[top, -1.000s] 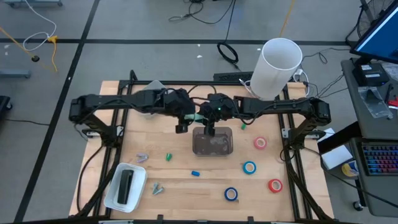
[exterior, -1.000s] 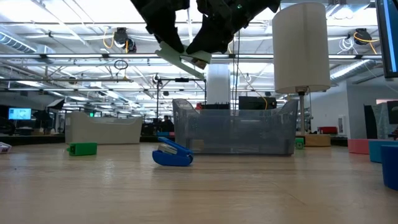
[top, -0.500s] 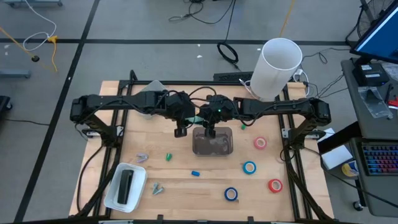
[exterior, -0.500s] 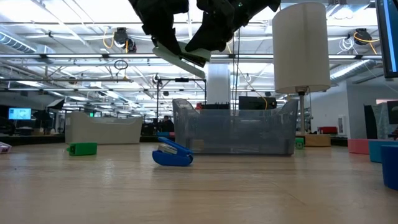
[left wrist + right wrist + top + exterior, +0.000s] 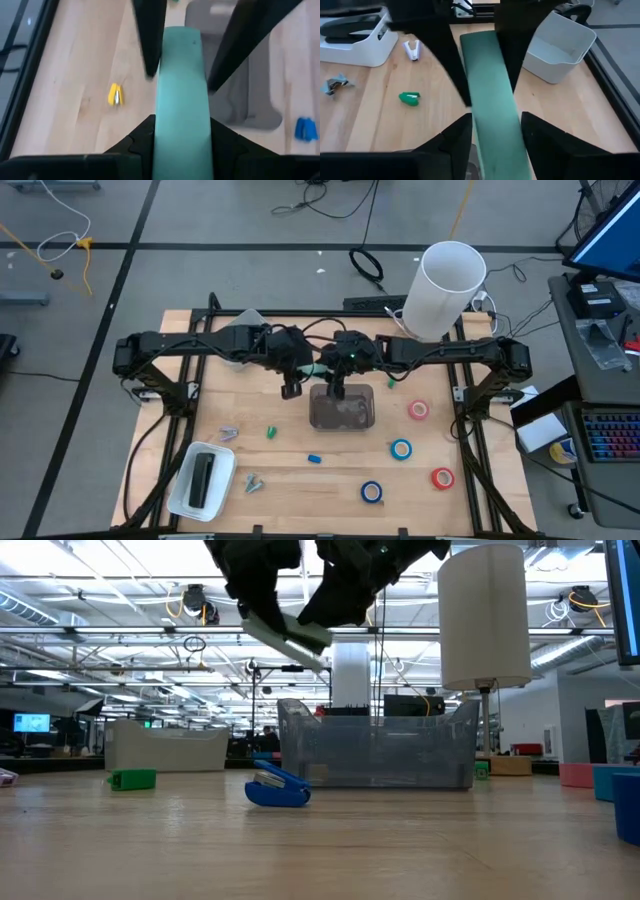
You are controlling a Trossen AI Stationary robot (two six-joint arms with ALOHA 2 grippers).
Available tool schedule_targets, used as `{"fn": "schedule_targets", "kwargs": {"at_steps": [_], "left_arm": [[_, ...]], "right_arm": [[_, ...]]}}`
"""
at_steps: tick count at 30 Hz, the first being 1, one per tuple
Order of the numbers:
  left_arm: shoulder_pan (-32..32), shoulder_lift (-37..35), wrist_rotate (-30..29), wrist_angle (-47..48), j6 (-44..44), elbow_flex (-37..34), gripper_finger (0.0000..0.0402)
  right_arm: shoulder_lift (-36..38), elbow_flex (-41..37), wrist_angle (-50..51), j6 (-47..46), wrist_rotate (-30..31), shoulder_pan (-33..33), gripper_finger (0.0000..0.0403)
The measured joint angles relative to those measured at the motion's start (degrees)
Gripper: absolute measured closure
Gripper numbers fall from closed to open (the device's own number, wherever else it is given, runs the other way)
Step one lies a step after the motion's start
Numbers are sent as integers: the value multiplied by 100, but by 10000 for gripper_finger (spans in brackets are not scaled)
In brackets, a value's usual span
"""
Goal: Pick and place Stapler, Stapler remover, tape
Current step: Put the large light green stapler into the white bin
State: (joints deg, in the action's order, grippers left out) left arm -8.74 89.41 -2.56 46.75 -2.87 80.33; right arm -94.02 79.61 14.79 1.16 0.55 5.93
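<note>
A pale green stapler (image 5: 318, 370) hangs high over the far edge of the clear bin (image 5: 342, 408), between both arms. My left gripper (image 5: 181, 127) is shut on its left end. My right gripper (image 5: 495, 124) stands at its right end, a finger close on either side; it looks open. The tape rolls lie flat at the right: pinkish red (image 5: 418, 410), blue (image 5: 401, 448), blue (image 5: 372, 491), red (image 5: 442, 477). A blue stapler remover (image 5: 314, 458) and a green one (image 5: 270, 432) lie in front of the bin. My left gripper pinches the stapler's left end by its two long sides (image 5: 162, 137) between its two fingers. The fingers come steeply down from the table's left and lie along the stapler. The stapler (image 5: 288, 635) is lifted clear, its right end slightly lower.
A white tray (image 5: 185, 490) with a black stapler sits at the near left, with metal removers (image 5: 228, 434) (image 5: 250, 480) beside it. A tall white cylinder (image 5: 445, 275) stands at the far right. A pale tub (image 5: 560, 45) sits at the far left.
The stapler has stayed high over the bin between both grippers. My left gripper has shifted slightly toward the table's left while staying at the stapler's left end.
</note>
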Motion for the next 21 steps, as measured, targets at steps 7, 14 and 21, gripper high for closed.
{"fn": "schedule_targets", "kwargs": {"at_steps": [7, 14, 21], "left_arm": [[-8, 0, -354, 489, 100, -8, 275], [-1, -2, -346, 761, 191, -8, 275], [-1, -2, -328, 1165, 508, -8, 275]], "right_arm": [[0, 0, 61, -10, -77, -9, 219], [0, 0, 246, 126, -68, -7, 209], [0, 0, 620, 149, -48, 15, 214]]}}
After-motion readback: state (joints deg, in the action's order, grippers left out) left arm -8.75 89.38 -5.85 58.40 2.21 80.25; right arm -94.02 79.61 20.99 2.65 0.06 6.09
